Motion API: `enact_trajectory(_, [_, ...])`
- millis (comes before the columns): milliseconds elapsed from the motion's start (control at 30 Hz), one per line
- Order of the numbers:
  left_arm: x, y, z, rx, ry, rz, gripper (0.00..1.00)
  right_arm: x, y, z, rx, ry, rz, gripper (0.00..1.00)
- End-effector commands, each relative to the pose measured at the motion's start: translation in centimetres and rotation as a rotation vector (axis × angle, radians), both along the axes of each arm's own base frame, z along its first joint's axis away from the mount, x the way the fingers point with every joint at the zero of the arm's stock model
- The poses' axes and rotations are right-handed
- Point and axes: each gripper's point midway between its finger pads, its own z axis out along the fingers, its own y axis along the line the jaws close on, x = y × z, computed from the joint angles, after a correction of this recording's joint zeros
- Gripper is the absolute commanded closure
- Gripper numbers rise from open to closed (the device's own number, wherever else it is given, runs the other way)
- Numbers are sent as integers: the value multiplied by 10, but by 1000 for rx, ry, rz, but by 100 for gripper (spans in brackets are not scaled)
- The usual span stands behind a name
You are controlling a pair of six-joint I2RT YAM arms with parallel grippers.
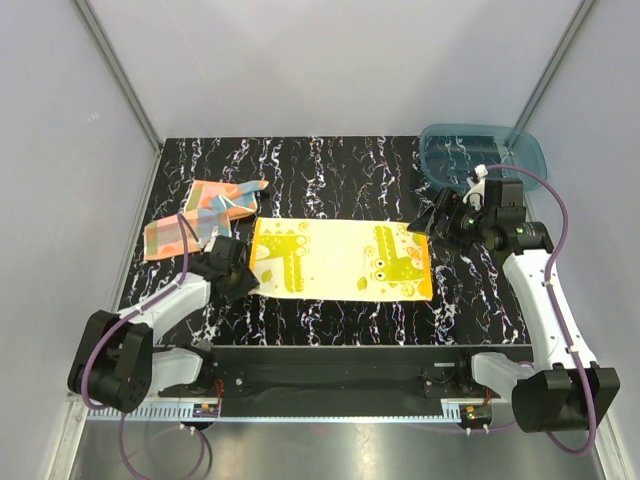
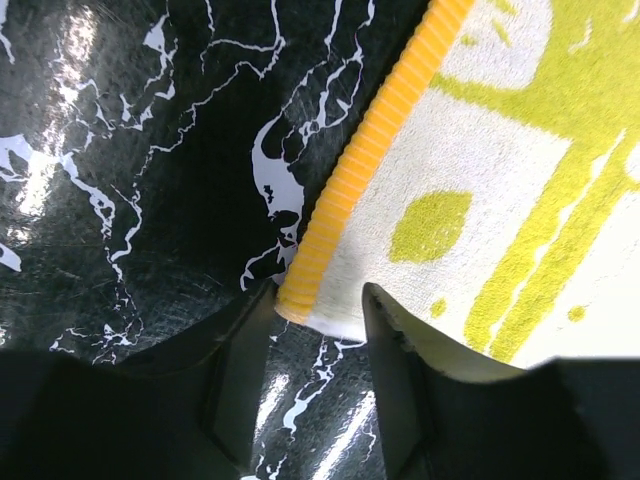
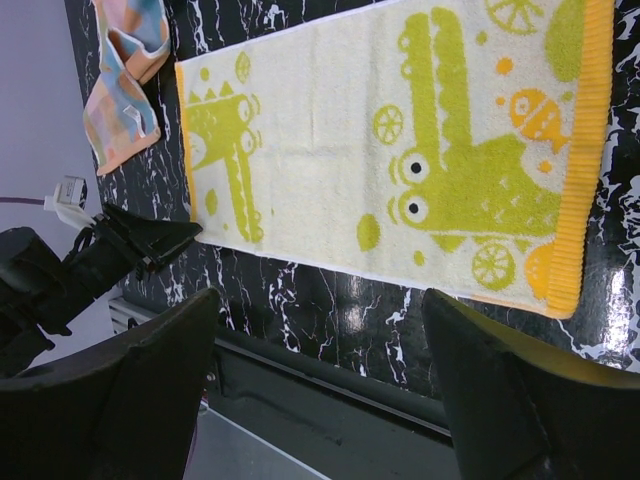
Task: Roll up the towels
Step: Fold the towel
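Note:
The yellow towel (image 1: pixel 340 260) lies flat and unrolled in the middle of the black marble table, with green crocodile prints and orange end borders. My left gripper (image 1: pixel 243 280) sits low at its near-left corner. In the left wrist view that gripper (image 2: pixel 318 295) is open, its two fingers (image 2: pixel 395 340) standing either side of the ribbed orange corner (image 2: pixel 310 295) without pinching it. The orange towel (image 1: pixel 200 215) with blue and white patches lies crumpled at the back left. My right gripper (image 1: pixel 432 220) hovers by the yellow towel's right end, wide open (image 3: pixel 318 300) and holding nothing.
A translucent teal bin (image 1: pixel 480 155) stands at the back right corner, just behind the right arm. White walls with metal posts enclose the table. The table's front edge and black rail (image 3: pixel 330 370) run below the yellow towel (image 3: pixel 400 150).

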Motion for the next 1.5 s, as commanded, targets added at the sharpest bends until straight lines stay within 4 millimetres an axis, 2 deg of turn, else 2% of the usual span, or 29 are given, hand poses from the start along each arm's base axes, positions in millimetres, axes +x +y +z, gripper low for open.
enact_trajectory(0, [4,0,-1,17,-4,16,58,3,1,12,4,-31,22,11])
enact_trajectory(167, [7,-3,6,5,-28,1,75,3,1,8,-1,-19,22,12])
enact_trajectory(200, [7,-3,7,7,-31,-1,82,3,0,7,-6,-13,16,12])
enact_trajectory(367, [12,-3,18,11,-61,-14,95,6,-6,-2,-32,19,-21,13])
enact_trajectory(467, [13,-5,24,11,-65,-41,97,7,-13,-22,-52,93,-71,13])
enact_trajectory(633, [14,-11,31,-5,-72,-95,98,-5,-18,-78,-57,258,-152,15])
enact_trajectory(700, [14,-13,34,-8,-76,-116,98,-12,-30,-105,-120,317,-202,16])
enact_trajectory(800, [16,-18,39,-21,-81,-151,97,-19,-40,-132,-168,375,-255,16])
enact_trajectory(900, [18,-22,41,-29,-80,-183,97,-24,-41,-153,-163,426,-280,17])
enact_trajectory(1000, [20,-28,42,-53,-87,-207,97,-28,-45,-174,-194,474,-292,20])
enact_trajectory(1033, [19,-31,43,-65,-87,-216,97,-30,-46,-183,-199,503,-296,26])
enact_trajectory(1133, [18,-34,41,-84,-87,-226,97,-29,-44,-190,-190,530,-298,37])
enact_trajectory(1233, [17,-34,42,-86,-94,-228,97,-30,-43,-196,-188,550,-304,44])
enact_trajectory(1467, [16,-36,42,-100,-104,-237,97,-37,-42,-202,-187,595,-306,44])
